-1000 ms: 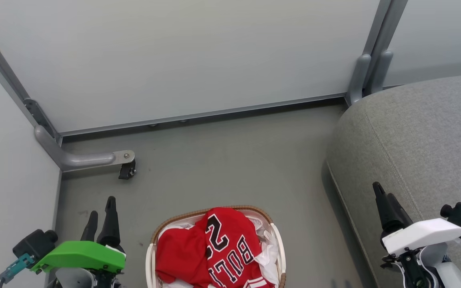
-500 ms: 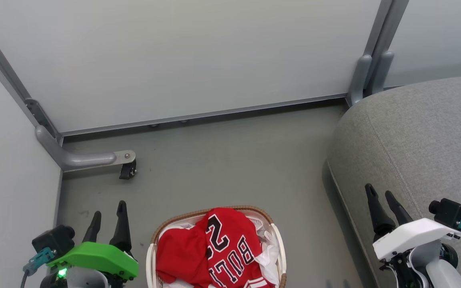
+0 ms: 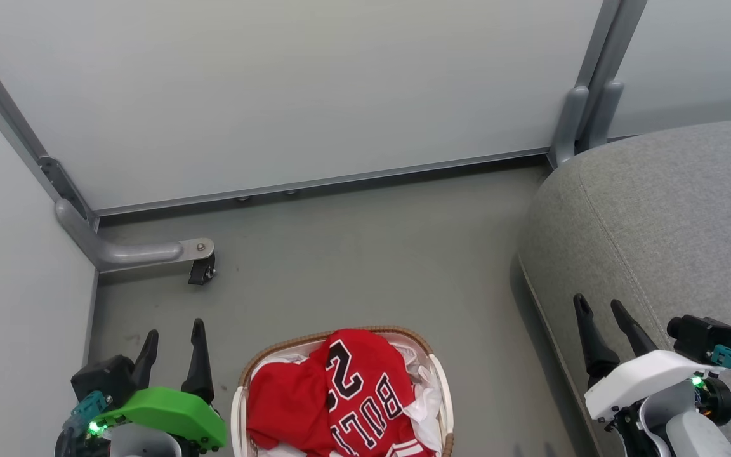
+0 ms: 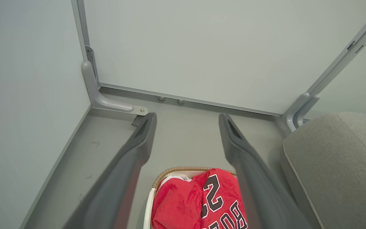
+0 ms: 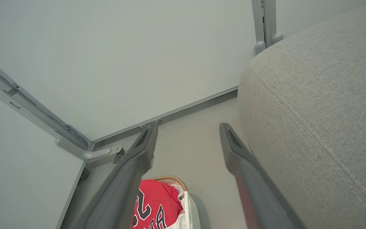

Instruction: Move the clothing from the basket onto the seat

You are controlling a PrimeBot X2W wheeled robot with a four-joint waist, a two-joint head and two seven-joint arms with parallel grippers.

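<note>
The basket [image 3: 238, 387] with a brown woven rim stands on the floor at the bottom middle of the head view. Red clothing fills it: a jersey [image 3: 365, 393] with black-and-white lettering on top, plain red cloth [image 3: 286, 406] beside it, white liner at the right. The grey seat [image 3: 664, 216] lies to the right. My left gripper [image 3: 173, 329] hangs open left of the basket, nothing between its fingers. My right gripper [image 3: 598, 308] is open over the seat's front edge, empty. In the left wrist view the open left gripper [image 4: 186, 120] frames the jersey [image 4: 221, 197] below. In the right wrist view the open right gripper [image 5: 187, 128] has the seat [image 5: 322, 101] at its right.
Pale partition panels close off the back and left. A grey metal foot with a black caster [image 3: 202, 270] juts onto the floor at the left, another post foot [image 3: 568, 127] stands by the seat's far corner. Bare grey floor [image 3: 365, 254] lies between basket and panels.
Both arms have drawn inward and lower in the head view, the left gripper shifting right toward the basket, the right gripper shifting left. Both stayed open. The clothing and basket have not moved.
</note>
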